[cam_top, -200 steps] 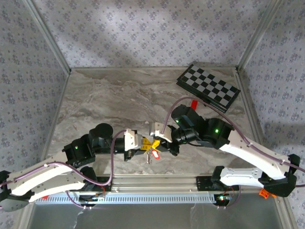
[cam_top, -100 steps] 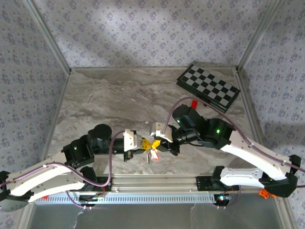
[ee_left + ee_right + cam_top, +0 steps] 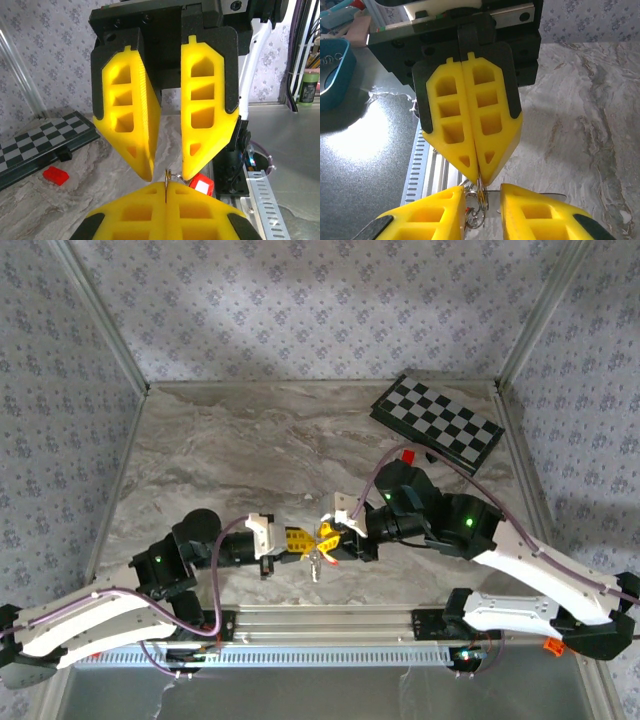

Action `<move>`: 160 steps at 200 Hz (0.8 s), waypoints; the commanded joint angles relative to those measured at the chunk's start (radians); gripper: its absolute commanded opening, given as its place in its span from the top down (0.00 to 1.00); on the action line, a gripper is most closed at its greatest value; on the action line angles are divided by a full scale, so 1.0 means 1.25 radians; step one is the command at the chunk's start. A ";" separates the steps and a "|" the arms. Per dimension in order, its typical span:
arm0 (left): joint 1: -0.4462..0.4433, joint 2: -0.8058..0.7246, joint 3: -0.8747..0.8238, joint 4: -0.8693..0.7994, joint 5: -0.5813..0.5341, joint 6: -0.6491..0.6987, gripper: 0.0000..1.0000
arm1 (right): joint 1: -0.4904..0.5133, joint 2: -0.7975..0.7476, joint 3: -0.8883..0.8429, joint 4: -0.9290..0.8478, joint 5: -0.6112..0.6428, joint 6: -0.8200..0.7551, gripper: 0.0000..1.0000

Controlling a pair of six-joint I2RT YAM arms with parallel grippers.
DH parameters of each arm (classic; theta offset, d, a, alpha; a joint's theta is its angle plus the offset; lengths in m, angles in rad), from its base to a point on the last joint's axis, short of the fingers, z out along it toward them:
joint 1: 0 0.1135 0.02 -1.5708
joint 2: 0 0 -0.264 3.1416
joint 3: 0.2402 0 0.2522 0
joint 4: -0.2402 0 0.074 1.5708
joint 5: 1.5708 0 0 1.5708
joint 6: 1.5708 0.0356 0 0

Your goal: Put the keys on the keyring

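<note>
Two grippers meet tip to tip over the table [image 3: 250, 440]. Left gripper [image 3: 166, 192] pinches the keyring [image 3: 479, 192] shut. Right gripper [image 3: 482, 200] straddles it, slightly parted, holding nothing (keys [image 3: 315, 562] dangle below). Mid-threading, probably; next, a precise regrip.

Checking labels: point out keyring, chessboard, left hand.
keyring [image 3: 475, 216]: right wrist view, wire loops.
chessboard [image 3: 437, 424]: top external view, board centre.
left hand [image 3: 479, 179]: right wrist view, between closed fingertips.
</note>
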 commanded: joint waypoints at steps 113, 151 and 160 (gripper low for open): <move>-0.005 -0.032 -0.019 0.175 0.051 -0.056 1.00 | -0.010 -0.058 -0.047 0.044 -0.042 0.023 0.66; -0.005 -0.029 -0.018 0.175 0.053 -0.056 1.00 | -0.013 -0.056 -0.050 0.062 -0.050 0.028 0.66; -0.006 -0.029 -0.017 0.173 0.052 -0.056 1.00 | -0.014 -0.057 -0.051 0.068 -0.056 0.030 0.66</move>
